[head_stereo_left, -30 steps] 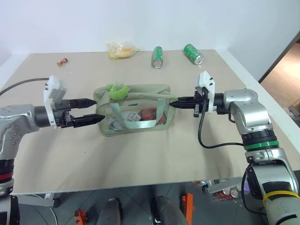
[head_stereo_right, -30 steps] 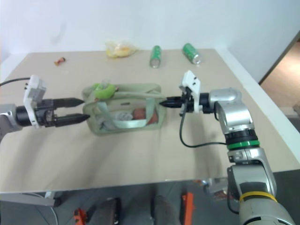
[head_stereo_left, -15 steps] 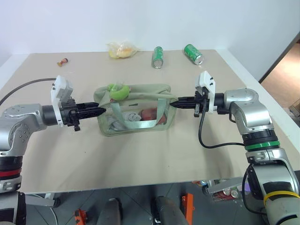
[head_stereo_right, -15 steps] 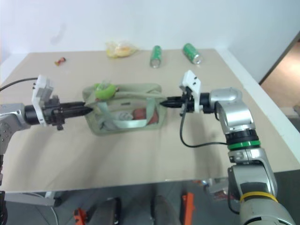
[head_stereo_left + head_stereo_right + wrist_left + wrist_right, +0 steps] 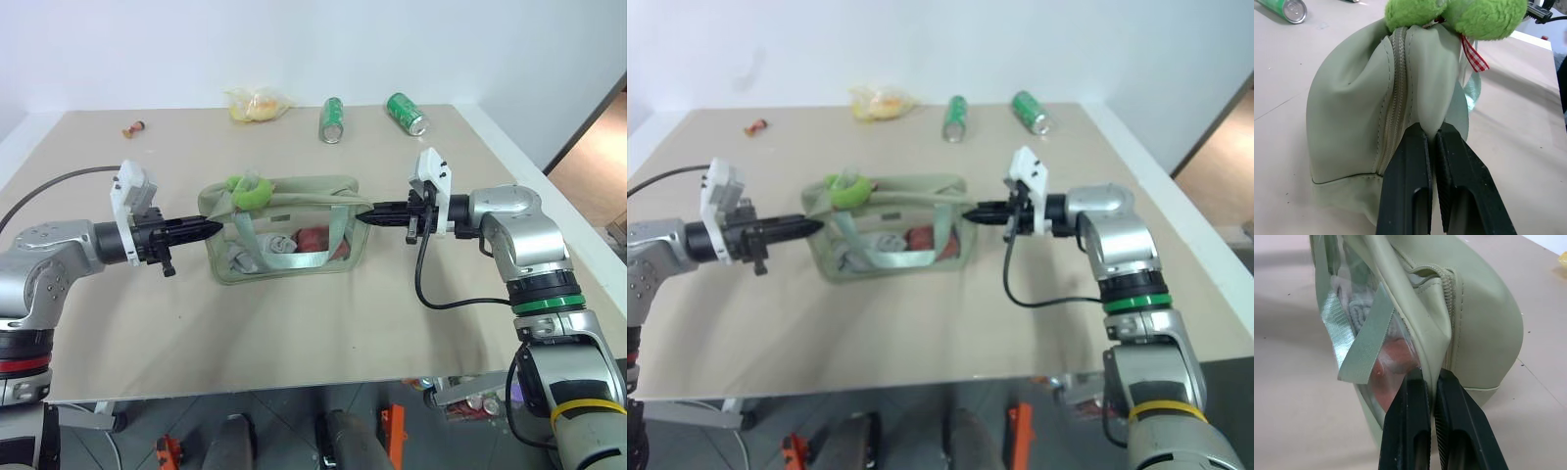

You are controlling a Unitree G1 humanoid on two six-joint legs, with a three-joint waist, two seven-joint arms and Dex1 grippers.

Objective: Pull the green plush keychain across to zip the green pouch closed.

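The green pouch (image 5: 284, 235) lies mid-table with its clear side panel and straps facing me. The green plush keychain (image 5: 248, 191) rests on its top near the left end, over the zipper (image 5: 1396, 98); it also shows in the left wrist view (image 5: 1459, 14), with a pinkish checked tag. My left gripper (image 5: 214, 226) points level at the pouch's left end, shut on a fold of its fabric (image 5: 1432, 132). From the other side, my right gripper (image 5: 364, 217) is shut on the fabric edge at the right end (image 5: 1431, 374).
Two green cans (image 5: 330, 118) (image 5: 405, 113) and a yellow plastic bag (image 5: 257, 103) lie at the table's far edge. A small red item (image 5: 131, 126) sits far left. The table's right edge (image 5: 549, 196) drops to the floor.
My left gripper has gone from wide open beside the pouch's left end to shut on that end's fabric. The right gripper and the pouch have stayed put.
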